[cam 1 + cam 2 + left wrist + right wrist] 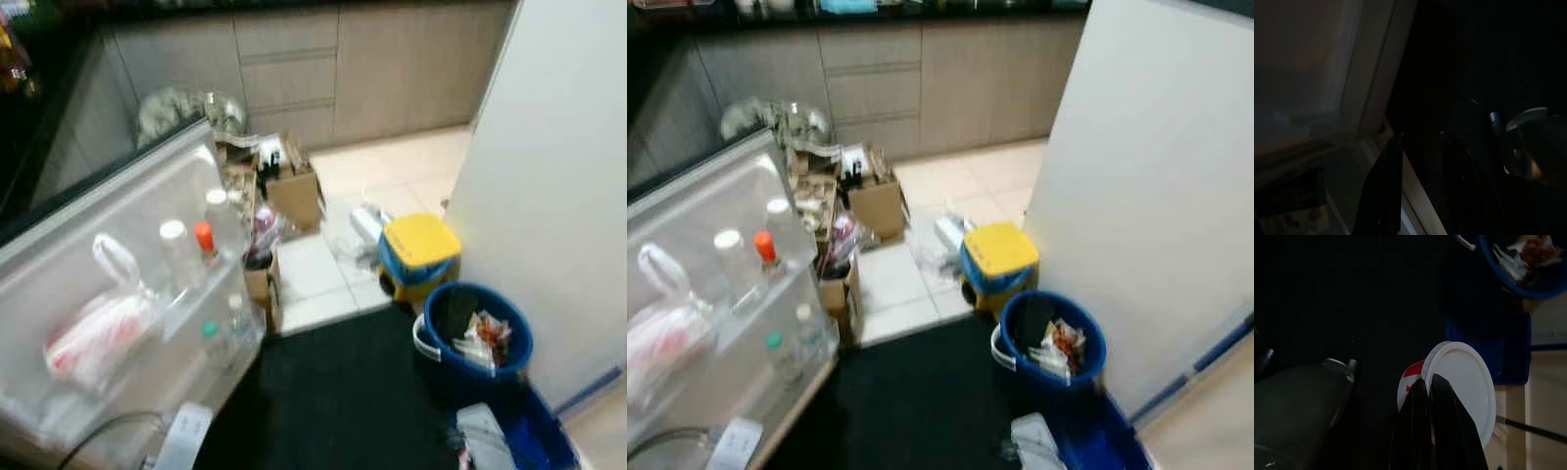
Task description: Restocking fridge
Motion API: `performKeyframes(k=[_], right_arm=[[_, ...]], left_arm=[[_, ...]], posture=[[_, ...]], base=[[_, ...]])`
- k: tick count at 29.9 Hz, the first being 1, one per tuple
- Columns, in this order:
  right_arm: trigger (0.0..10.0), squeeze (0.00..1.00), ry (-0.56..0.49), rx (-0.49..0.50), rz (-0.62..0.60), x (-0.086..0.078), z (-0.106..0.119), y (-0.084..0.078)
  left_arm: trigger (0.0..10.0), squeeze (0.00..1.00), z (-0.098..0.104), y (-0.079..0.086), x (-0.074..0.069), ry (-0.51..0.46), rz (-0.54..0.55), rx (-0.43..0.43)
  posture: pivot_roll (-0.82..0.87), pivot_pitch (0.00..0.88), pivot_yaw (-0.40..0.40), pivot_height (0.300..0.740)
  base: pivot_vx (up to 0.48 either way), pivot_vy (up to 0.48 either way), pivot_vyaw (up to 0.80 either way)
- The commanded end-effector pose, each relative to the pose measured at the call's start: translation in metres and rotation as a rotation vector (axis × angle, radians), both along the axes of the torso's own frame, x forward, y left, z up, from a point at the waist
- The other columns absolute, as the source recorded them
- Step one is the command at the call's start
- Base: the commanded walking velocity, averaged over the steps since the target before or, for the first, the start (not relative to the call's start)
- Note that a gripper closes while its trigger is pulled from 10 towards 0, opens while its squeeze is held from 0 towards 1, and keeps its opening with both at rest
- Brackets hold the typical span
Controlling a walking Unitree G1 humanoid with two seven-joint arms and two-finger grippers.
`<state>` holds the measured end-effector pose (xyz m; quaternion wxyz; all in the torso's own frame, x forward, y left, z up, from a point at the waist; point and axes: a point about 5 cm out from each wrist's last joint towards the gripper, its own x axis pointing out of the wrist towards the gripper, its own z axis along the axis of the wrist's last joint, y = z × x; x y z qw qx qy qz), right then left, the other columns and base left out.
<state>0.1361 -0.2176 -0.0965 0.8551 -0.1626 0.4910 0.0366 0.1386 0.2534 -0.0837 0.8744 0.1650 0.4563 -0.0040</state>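
The open fridge door (118, 211) stands at my left. Its shelves hold a white plastic bag with red contents (98, 333), a clear white-capped bottle (177, 253), an orange-capped bottle (205, 241) and small bottles lower down. In the right wrist view my right gripper (1428, 382) is shut on the rim of a white tub with a red label and white lid (1464, 382), above the black mat. In the dark left wrist view my left gripper (1422, 139) is open beside the pale door edge (1376, 83), with nothing between its fingers.
A black mat (333, 392) covers the floor ahead. A blue bucket of rubbish (475, 338) and a yellow-lidded container (419, 253) stand on the right by a white panel (558, 176). Cardboard boxes (294, 191) clutter the tiled floor behind the door, with grey cabinets (294, 69) beyond.
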Motion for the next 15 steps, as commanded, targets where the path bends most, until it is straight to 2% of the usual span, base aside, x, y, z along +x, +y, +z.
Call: performKeyframes(k=[1, 15], right_arm=[[10.0, 0.0, 0.0, -0.005, 0.003, -0.0001, 0.0, -0.0001], [10.0, 0.0, 0.004, -0.014, 0.014, 0.0002, 0.0, -0.0003]], left_arm=[[10.0, 0.28, -0.0025, 0.0005, -0.0064, 0.022, 0.009, -0.003], [10.0, 0.29, -0.0027, 0.0006, -0.0069, 0.024, 0.009, -0.003]], posture=[[0.0, 0.0, -0.029, 0.74], [0.0, 0.0, -0.029, 0.74]], base=[[0.0, 0.0, 0.8], [0.0, 0.0, 0.8]])
